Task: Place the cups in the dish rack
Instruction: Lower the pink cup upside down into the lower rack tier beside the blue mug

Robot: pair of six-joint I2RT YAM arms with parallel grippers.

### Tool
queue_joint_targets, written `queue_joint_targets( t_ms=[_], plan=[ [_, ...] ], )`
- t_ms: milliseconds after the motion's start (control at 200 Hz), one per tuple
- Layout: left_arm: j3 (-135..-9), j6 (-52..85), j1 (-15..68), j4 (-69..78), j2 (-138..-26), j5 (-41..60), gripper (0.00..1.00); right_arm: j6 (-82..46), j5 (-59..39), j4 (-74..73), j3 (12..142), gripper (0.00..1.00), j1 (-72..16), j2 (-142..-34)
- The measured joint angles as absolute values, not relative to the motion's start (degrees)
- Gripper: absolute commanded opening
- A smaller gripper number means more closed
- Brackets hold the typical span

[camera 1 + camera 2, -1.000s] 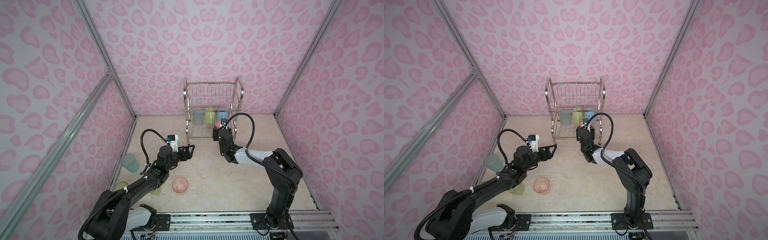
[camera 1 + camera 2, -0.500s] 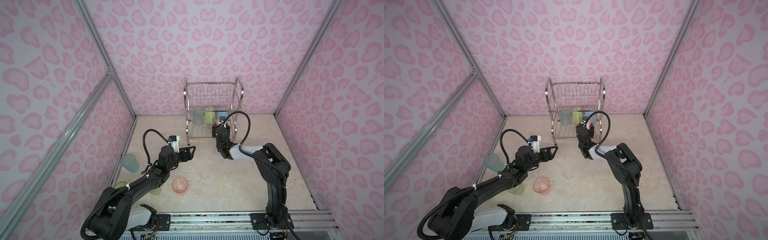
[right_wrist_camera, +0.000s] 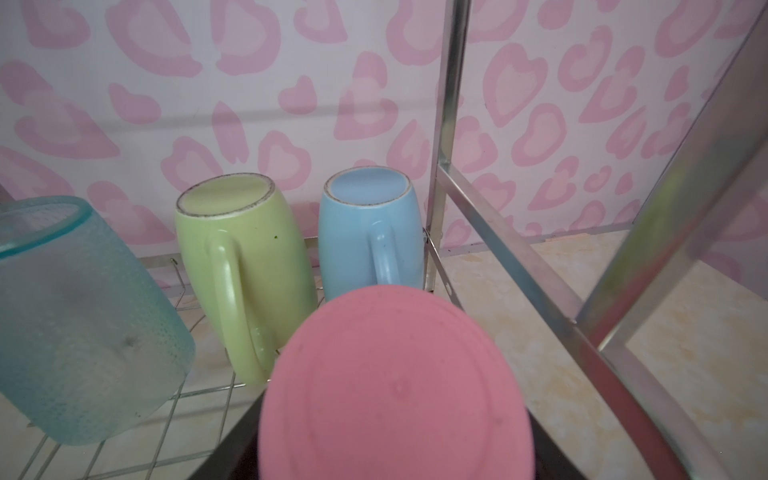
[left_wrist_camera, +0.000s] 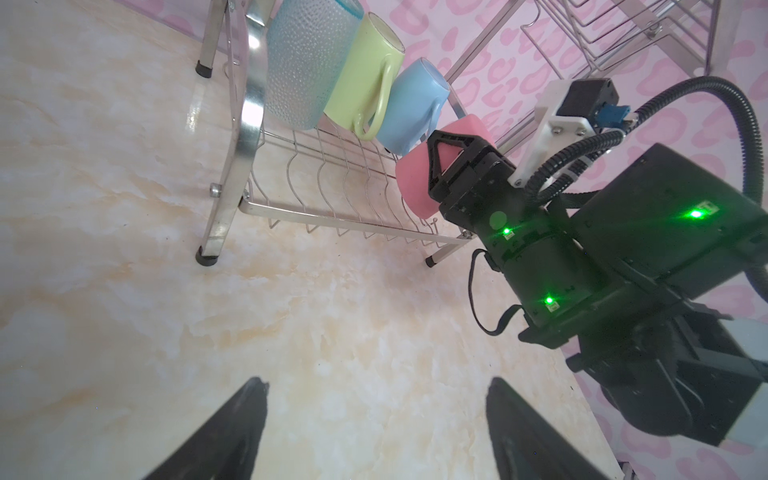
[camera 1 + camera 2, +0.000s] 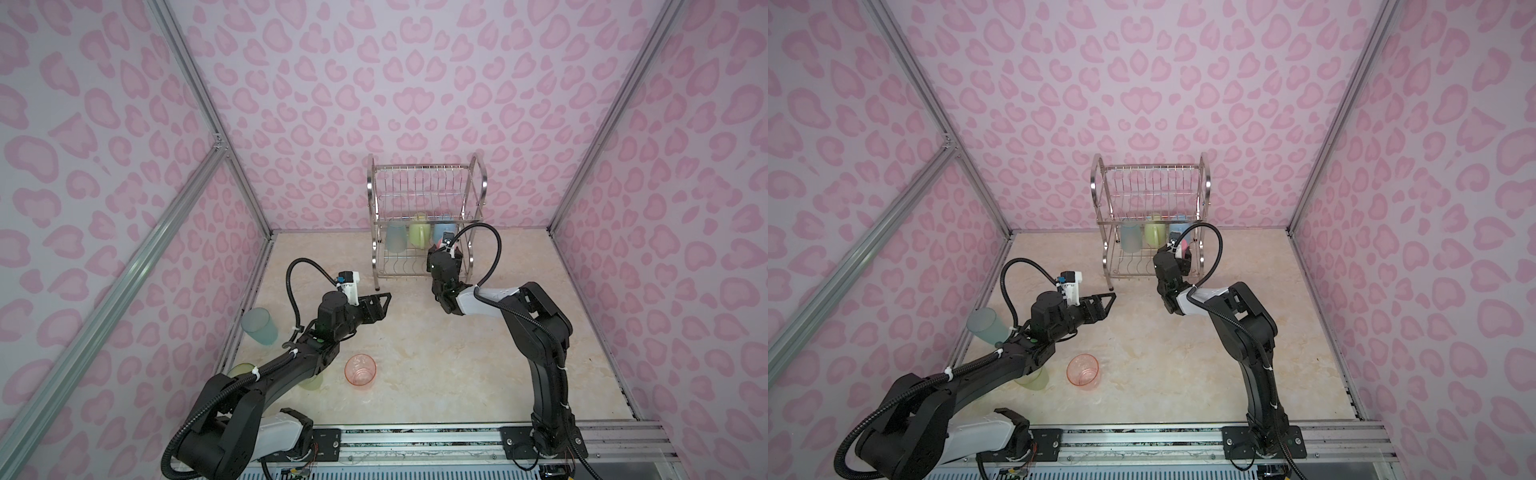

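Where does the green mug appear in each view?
In a top view: green mug on the dish rack lower tier.
In a top view: green mug, same tier.
Left wrist: green mug inverted, between pale blue tumbler and blue mug.
Right wrist: green mug, handle toward camera.
Shared landmark: the blue mug beside it.

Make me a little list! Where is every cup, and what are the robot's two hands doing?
Rack: shiny steel wire dish rack at the back of the marble-look table
On lower tier: frosted pale blue tumbler, green handled mug, blue handled mug, mugs bottoms up
Right hand: shut on opaque pink tumbler, at the lower tier
Left hand: open, empty
On table: translucent orange-pink tumbler; blue-green tumbler by the wall; yellow-green tumbler partly under left arm
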State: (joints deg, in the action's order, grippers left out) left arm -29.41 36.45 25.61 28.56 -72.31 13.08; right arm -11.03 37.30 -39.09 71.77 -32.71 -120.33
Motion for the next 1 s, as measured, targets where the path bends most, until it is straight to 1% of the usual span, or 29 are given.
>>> queue_joint_targets(
  t_ms=[250, 345, 760, 905, 1000],
  plan=[
    [-29.8, 36.4, 25.6, 28.4, -72.6, 13.3, 0.84, -11.2, 38.0, -38.5, 71.9, 0.57, -32.2, -122.0],
    [-29.8, 36.4, 25.7, 28.4, -72.6, 13.3, 0.84, -11.5, 38.1, -38.2, 72.2, 0.58, -31.9, -122.1],
    [-29.8, 36.5, 26.0, 28.4, -72.6, 13.3, 0.84, -12.5, 38.0, -37.8, 72.2, 0.85, -31.8, -122.0],
    [-29.8, 36.5, 26.0, 28.4, -72.5, 13.3, 0.84, -12.9, 37.9, -37.7, 71.9, 0.91, -31.8, -121.8],
    [-29.8, 36.5, 26.1, 28.4, -72.5, 13.3, 0.85, -12.9, 37.9, -37.7, 71.9, 0.94, -31.9, -121.3]
  ],
)
